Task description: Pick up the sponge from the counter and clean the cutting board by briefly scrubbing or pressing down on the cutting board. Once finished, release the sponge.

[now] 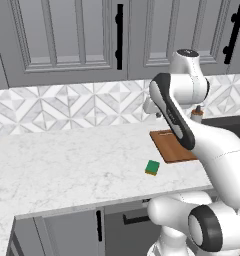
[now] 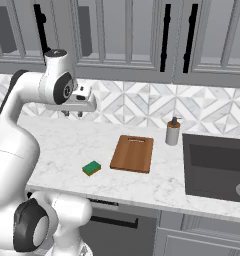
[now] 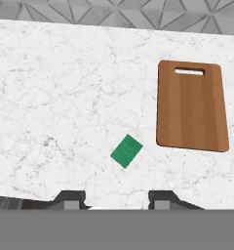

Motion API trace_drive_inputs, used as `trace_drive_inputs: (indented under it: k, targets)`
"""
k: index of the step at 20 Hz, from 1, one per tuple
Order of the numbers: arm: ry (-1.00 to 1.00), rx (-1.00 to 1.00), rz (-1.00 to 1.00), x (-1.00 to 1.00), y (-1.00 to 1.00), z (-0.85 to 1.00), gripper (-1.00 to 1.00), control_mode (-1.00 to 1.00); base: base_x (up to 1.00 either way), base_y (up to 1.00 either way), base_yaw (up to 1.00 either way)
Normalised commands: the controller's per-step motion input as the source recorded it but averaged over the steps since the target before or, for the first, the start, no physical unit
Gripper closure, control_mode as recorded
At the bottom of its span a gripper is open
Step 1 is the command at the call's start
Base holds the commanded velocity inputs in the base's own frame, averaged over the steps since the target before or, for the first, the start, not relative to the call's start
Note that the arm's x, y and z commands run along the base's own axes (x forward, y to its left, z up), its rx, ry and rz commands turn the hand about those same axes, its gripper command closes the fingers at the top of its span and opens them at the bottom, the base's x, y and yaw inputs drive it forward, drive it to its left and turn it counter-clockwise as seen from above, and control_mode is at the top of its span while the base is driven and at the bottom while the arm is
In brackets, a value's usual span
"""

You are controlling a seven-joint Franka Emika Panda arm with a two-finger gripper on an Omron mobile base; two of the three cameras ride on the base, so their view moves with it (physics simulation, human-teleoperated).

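Your pincer (image 3: pixel 116 197) hangs high above the sponge (image 3: pixel 126 151), jaws wide apart, holding nothing; descend like that or you'll shove it toward the cutting board (image 3: pixel 191 106).

Base views flank arm, facing counter (image 1: pixel 67 160); hand view looks down; all share it.

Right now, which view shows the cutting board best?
The hand view: the cutting board lies whole and almost square-on, with its handle slot plain to see. The right base view shows it whole too, but slanted and smaller. In the left base view the arm hides much of it.
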Motion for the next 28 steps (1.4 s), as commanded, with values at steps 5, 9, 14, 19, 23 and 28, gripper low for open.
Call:
trace_drive_inputs:
  k: [5, 9, 14, 19, 23, 28]
  targets:
    - [0.00, 0.00, 0.00, -0.01, 0.00, -0.11, -1.00, -1.00, 0.00, 0.00, 0.00]
    - [0.00, 0.00, -0.05, -0.02, 0.00, -0.48, -1.00, -1.00, 0.00, 0.00, 0.00]
    - [0.00, 0.00, -0.12, -0.12, -0.03, -0.43, -1.00, -1.00, 0.00, 0.00, 0.00]
    - [0.00, -0.03, -0.14, -0.09, -0.04, -0.66, -1.00, -1.00, 0.00, 0.00, 0.00]
    - [0.00, 0.00, -0.23, 0.00, -0.03, -0.56, -1.00, -1.00, 0.00, 0.00, 0.00]
    - [0.01, 0.04, -0.20, 0.00, 0.00, -0.39, -1.00, -1.00, 0.00, 0.00, 0.00]
